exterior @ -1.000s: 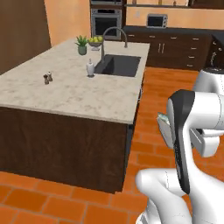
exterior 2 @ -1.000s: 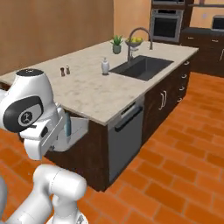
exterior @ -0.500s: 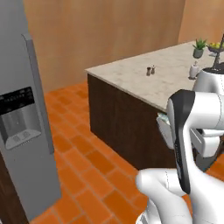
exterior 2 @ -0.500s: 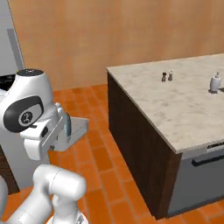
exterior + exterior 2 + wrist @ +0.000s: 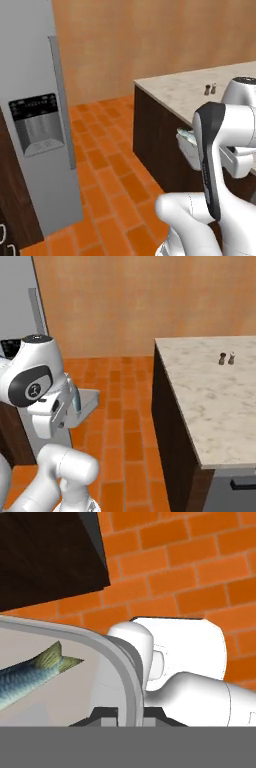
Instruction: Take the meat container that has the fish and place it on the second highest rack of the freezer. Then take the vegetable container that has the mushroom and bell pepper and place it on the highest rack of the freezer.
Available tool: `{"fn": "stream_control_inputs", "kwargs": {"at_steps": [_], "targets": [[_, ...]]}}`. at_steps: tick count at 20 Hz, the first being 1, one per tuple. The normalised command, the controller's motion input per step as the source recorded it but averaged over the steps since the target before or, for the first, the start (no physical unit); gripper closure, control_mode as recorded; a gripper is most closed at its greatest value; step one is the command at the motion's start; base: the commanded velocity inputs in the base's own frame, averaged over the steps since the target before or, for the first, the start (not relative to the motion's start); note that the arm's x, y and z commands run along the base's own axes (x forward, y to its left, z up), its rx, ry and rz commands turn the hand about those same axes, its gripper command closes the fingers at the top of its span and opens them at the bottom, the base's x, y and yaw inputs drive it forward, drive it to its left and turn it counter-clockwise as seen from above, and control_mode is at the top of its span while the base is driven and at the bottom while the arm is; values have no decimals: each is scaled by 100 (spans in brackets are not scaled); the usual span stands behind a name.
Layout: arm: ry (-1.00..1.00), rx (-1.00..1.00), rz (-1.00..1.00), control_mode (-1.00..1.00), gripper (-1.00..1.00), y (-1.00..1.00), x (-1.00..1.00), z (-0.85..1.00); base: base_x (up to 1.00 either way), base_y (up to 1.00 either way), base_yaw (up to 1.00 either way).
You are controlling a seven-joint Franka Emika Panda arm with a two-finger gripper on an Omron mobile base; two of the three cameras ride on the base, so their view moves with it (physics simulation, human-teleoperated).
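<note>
While carried off the floor beside the arm, meat container [image 5: 60, 677] seen as a shallow grey tray with a rounded rim, fish [image 5: 30, 674] lying inside, tail toward the rim. Tool [image 5: 125, 714] clamped shut on that rim at the bottom of the hand view. Same tray jutting from behind the arm in the right base view, above orange brick floor [image 5: 125, 426]. Freezer [image 5: 35, 115] standing closed at left, long bar handle and dispenser panel facing out. Counter [image 5: 215, 391] at right, carrying two small shakers [image 5: 226, 358].
</note>
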Motion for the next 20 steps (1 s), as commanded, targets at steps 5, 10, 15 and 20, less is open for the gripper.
{"fn": "stream_control_inputs", "kwargs": {"at_steps": [5,10,15,20], "targets": [[0,0,0,100,100,0,0,0,78,-31,26],[0,0,0,100,100,0,0,0,99,-14,34],[0,0,0,100,100,0,0,0,98,-47,24],[0,0,0,100,100,0,0,0,98,-44,22]]}}
